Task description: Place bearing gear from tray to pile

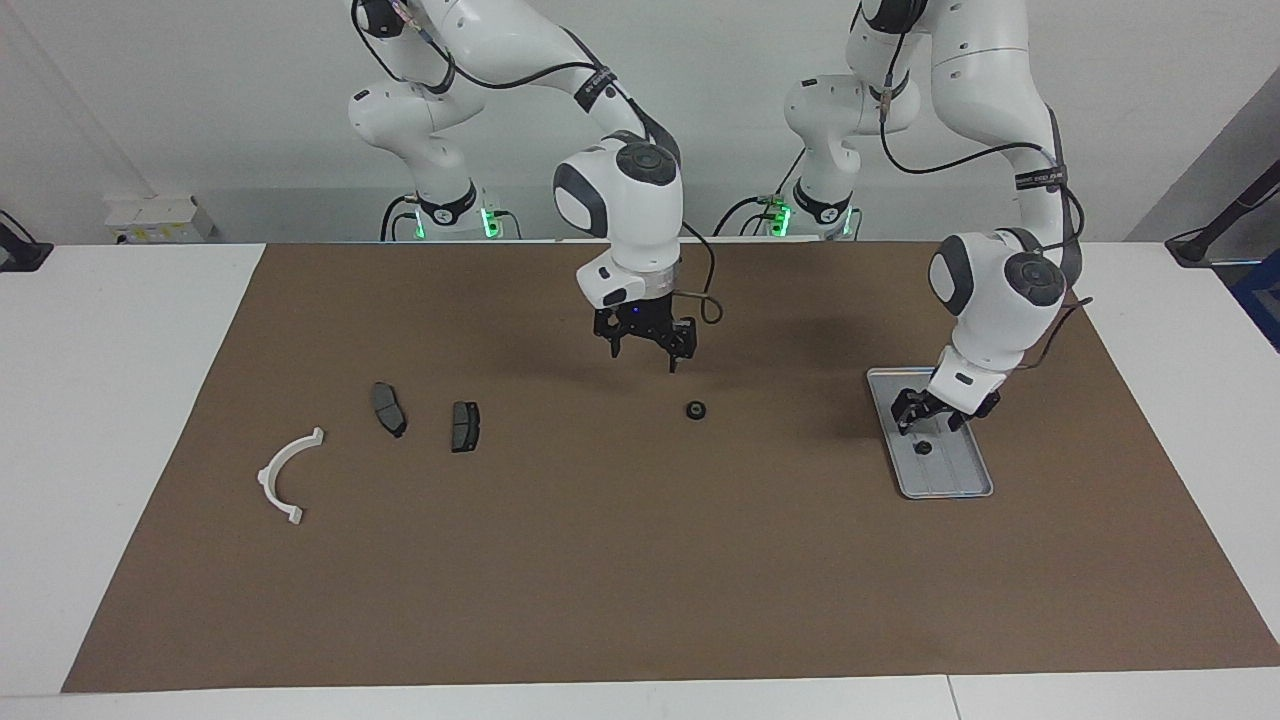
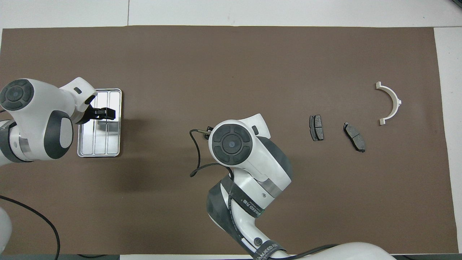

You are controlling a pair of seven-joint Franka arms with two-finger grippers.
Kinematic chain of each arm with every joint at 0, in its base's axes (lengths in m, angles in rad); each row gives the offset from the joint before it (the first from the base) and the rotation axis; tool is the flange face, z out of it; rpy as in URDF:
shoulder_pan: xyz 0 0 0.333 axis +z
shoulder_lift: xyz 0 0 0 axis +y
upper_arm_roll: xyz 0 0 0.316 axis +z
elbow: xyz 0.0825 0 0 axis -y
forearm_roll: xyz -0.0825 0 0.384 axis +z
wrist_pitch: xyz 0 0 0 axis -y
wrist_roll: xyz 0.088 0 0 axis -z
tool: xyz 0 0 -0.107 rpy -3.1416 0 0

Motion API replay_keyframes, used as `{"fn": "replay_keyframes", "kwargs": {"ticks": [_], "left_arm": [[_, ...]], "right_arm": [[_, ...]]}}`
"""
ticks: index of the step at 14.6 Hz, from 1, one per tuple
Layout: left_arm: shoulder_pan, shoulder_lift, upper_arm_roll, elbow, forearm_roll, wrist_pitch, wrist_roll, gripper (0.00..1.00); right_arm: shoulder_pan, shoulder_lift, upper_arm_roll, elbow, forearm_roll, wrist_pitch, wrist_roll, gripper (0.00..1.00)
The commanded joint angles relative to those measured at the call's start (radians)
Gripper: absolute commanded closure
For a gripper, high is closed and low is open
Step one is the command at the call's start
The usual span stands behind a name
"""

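Hanging spread over the tray [image 1: 975, 478], the left claw [image 1: 921, 415] holds nothing, a small dark gear [image 1: 924, 449] lying on the tray floor beneath it. A second gear [image 1: 696, 410] sits mid-mat under the open, empty right claw [image 1: 645, 352], well short of the brake pads [image 1: 388, 408] and white bracket [image 1: 288, 473]. Pinching off-centre could make the small part skid on the ribbed floor.

No legible text. Black straps on both arms [image 1: 1040, 180] [image 2: 249, 206] carry white lettering, too small/slanted to read w/ certainty. Nothing else bears labels, nos. or signs.
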Motion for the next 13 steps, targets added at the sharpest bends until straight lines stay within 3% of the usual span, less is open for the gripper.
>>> {"fn": "replay_keyframes", "kwargs": {"ticks": [1,3,6,9,13], "left_arm": [[-0.013,0.007,0.009,-0.016,-0.018,0.044,0.023,0.14],[-0.011,0.014,0.011,-0.016,-0.018,0.063,0.023,0.15],[-0.008,0.022,0.011,-0.015,-0.018,0.082,0.032,0.15],[-0.011,0.025,0.012,-0.016,-0.018,0.099,0.032,0.17],[-0.011,0.03,0.011,-0.016,-0.018,0.106,0.032,0.33]], "right_arm": [[0.06,0.166,-0.004,0.199,-0.079,-0.081,0.123,0.0],[0.079,0.25,-0.002,0.301,-0.094,-0.093,0.171,0.0],[0.083,0.318,-0.002,0.369,-0.098,-0.118,0.202,0.0],[0.073,0.326,0.001,0.37,-0.076,-0.097,0.204,0.0],[0.047,0.324,-0.001,0.323,0.028,-0.02,0.231,0.0]]}}
